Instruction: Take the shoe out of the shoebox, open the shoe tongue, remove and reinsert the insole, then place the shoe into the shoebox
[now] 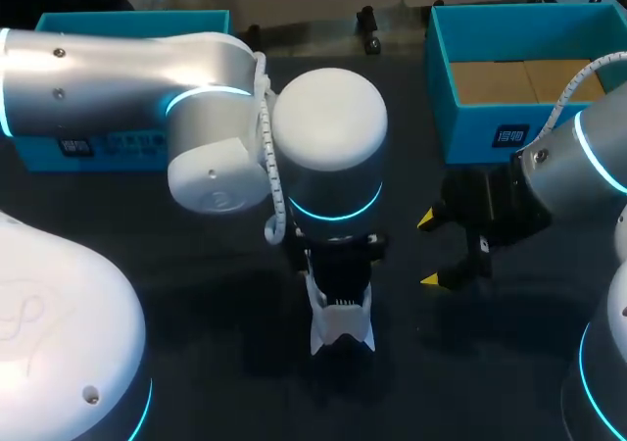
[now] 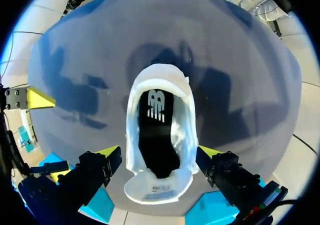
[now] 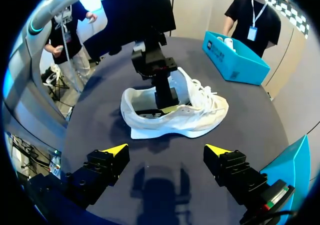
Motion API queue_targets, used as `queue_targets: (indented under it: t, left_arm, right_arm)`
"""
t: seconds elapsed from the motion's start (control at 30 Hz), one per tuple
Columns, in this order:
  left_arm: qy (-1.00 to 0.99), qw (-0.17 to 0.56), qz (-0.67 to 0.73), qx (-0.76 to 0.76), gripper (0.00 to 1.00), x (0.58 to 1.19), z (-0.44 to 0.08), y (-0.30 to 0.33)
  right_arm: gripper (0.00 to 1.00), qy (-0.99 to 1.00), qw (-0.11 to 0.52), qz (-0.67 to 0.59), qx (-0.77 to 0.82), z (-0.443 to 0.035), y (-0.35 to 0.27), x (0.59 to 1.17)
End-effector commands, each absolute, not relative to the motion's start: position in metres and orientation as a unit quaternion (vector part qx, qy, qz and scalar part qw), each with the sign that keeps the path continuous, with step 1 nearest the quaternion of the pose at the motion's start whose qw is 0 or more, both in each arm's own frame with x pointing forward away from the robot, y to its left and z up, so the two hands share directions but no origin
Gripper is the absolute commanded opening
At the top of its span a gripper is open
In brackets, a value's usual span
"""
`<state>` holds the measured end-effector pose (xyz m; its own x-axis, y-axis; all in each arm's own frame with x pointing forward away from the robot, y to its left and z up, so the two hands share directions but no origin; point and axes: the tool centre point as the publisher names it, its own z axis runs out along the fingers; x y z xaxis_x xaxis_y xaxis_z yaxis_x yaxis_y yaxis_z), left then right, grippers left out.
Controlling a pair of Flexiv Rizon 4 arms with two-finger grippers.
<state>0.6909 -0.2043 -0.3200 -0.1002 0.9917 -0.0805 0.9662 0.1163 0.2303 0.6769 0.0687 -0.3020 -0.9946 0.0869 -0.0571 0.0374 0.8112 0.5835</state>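
Shoe: white shoe (image 1: 341, 325) stands upright on its sole at the middle of the dark table (image 1: 211, 294), out of either box. In the right wrist view it sits side-on, laces toward the toe end.
Insole: black insole (image 2: 157, 135) lies inside the shoe and shows through the wide collar opening.
Left arm: left arm (image 1: 118, 78) comes in from the left and reaches past the middle, wrist directly over the shoe and hiding much of it in the head view.
Left claw: left gripper (image 2: 158, 151) is spread wide, one yellow tip off each side of the shoe's middle, near the tongue. The right wrist view puts one tip about level with the collar. Contact with the shoe's sides is not clear; no pinch seen.
Right arm: right arm (image 1: 588, 157) enters from the right.
Right claw: right gripper (image 3: 166, 149) is spread, nothing between the fingers, over bare table. The shoe is ahead of it, apart.
Shoebox: blue shoebox (image 1: 470, 127) sits at the far right of the table, open, brown floor showing, just beyond the right gripper.
Other box: second blue box (image 1: 137, 20) sits at the far left, partly behind the left arm. It holds something white, too small to tell.
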Motion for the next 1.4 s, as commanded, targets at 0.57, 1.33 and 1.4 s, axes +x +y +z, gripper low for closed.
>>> queue_targets:
  t: [0.57, 1.33, 1.4]
  left_arm:
    - [0.736, 0.122, 0.05, 0.664, 1.0, 0.697, -0.259, -0.187]
    - [0.724, 0.126, 0.057, 0.676, 0.92, 0.739, -0.25, -0.197]
    - [0.722, 0.122, 0.056, 0.678, 0.81, 0.741, -0.256, -0.198]
  right_arm:
    - [1.0, 0.951, 0.042, 0.306, 0.033, -0.302, 0.068, 0.675]
    - [1.0, 0.951, 0.042, 0.306, 0.033, -0.302, 0.068, 0.675]
    - [1.0, 0.951, 0.042, 0.306, 0.033, -0.302, 0.068, 0.675]
